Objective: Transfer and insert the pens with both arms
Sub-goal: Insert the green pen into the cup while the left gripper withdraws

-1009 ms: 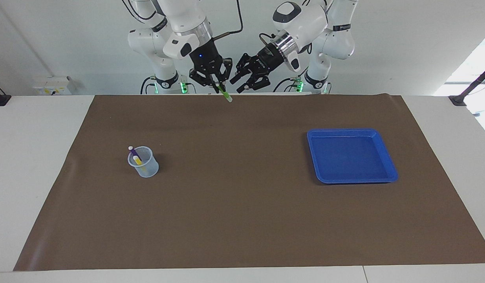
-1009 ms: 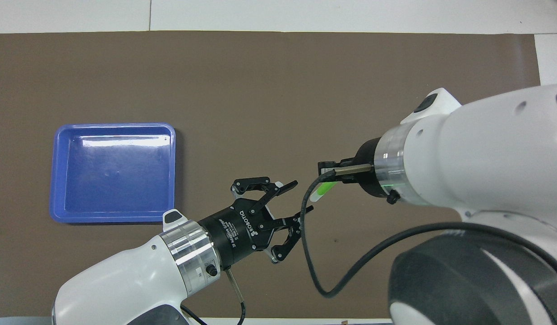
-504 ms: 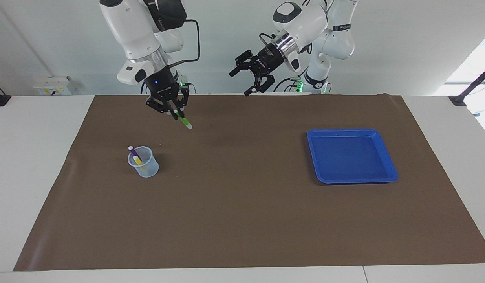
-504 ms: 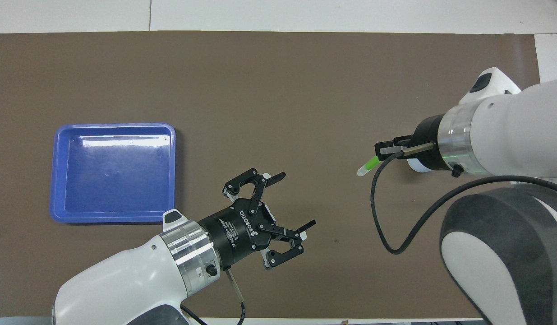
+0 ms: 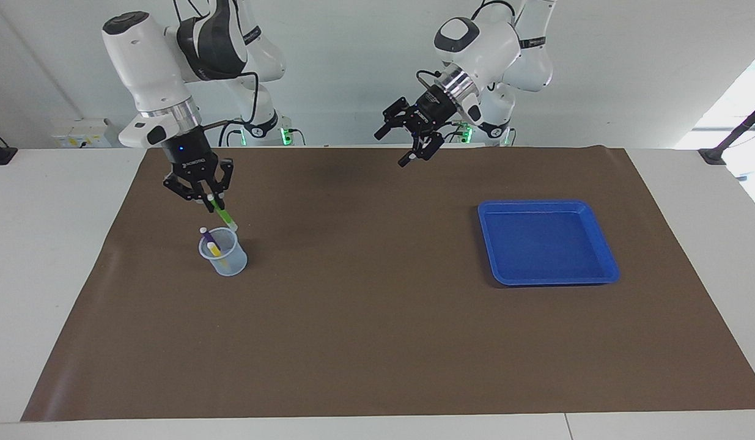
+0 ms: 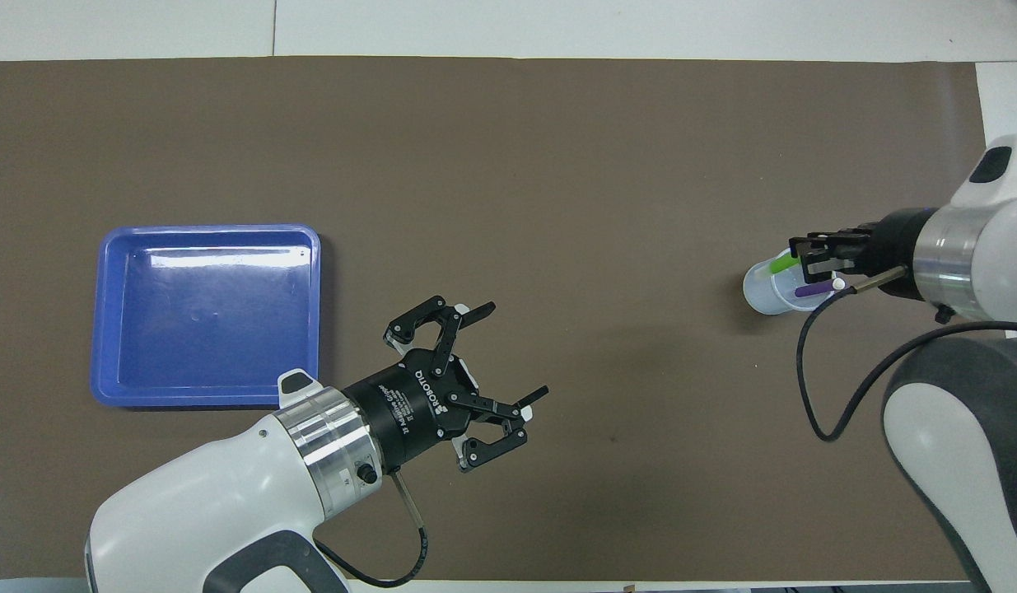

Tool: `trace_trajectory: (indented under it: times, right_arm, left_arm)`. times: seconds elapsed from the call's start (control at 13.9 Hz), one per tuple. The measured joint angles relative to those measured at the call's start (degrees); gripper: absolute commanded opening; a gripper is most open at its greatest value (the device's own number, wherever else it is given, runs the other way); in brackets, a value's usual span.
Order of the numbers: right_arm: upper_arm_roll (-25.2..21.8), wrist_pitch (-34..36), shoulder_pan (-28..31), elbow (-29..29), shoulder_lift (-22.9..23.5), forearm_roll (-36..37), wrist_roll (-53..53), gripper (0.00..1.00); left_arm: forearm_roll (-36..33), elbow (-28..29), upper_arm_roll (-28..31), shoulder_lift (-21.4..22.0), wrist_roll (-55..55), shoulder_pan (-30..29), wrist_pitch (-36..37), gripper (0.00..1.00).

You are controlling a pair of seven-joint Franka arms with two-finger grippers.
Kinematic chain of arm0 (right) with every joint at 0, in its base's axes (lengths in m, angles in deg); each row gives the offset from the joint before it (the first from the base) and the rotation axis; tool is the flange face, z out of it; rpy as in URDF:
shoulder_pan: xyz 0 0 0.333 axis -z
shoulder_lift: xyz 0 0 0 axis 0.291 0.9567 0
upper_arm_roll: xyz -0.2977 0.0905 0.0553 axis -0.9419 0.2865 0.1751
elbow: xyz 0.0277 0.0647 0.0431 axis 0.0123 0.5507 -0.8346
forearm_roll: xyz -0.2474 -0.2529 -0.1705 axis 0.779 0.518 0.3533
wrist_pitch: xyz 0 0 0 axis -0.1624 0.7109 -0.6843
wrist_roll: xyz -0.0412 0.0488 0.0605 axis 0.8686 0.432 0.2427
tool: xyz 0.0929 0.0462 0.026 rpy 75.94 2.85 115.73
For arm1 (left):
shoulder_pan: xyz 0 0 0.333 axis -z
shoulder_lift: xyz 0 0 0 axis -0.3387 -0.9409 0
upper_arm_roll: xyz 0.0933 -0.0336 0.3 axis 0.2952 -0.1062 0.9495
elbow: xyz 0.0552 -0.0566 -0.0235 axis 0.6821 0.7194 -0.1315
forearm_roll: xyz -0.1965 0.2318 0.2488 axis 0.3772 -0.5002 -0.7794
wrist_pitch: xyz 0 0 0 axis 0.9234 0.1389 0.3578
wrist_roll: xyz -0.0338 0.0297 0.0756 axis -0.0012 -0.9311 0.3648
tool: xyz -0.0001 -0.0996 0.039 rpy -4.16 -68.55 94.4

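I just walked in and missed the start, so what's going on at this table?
The right pincer holds a slim green marker pen tilted over a small clear plastic cup toward the right arm's end of the brown mat. A purple pen and a yellow pen already stand in that cup. The left pincer hangs open in the air, moving toward the blue tray. The shallow blue plastic tray holds no pens.

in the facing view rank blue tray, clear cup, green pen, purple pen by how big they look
1. blue tray
2. clear cup
3. green pen, held up by the right gripper over the cup, so its rank is unsure
4. purple pen, mostly hidden inside the cup
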Motion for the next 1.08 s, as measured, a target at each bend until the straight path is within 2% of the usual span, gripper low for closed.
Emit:
trace_trajectory:
  times: [0.22,0.58,0.86,1.08]
  right_arm:
    - [-1.24,-2.56,0.01,2.96,-0.02,0.01,-1.37,0.00]
    - [-2.16,-7.04,0.01,7.53,0.21,0.02,-1.83,0.00]
    - [-2.15,-8.89,-0.05,8.98,1.51,0.02,-1.85,0.00]
    - [-2.14,-11.31,-0.09,9.49,3.75,0.02,-1.86,0.00]
  left_arm:
    - [-0.98,0.79,0.12,-0.03,8.45,-6.51,6.10,1.00]
    - [-21.62,0.08,0.39,-0.04,13.95,-19.12,23.68,1.00]
    - [-25.50,-0.60,0.37,-0.13,16.24,-21.64,25.70,1.00]
    - [-31.82,-2.18,0.38,-0.88,17.60,-24.39,27.96,1.00]
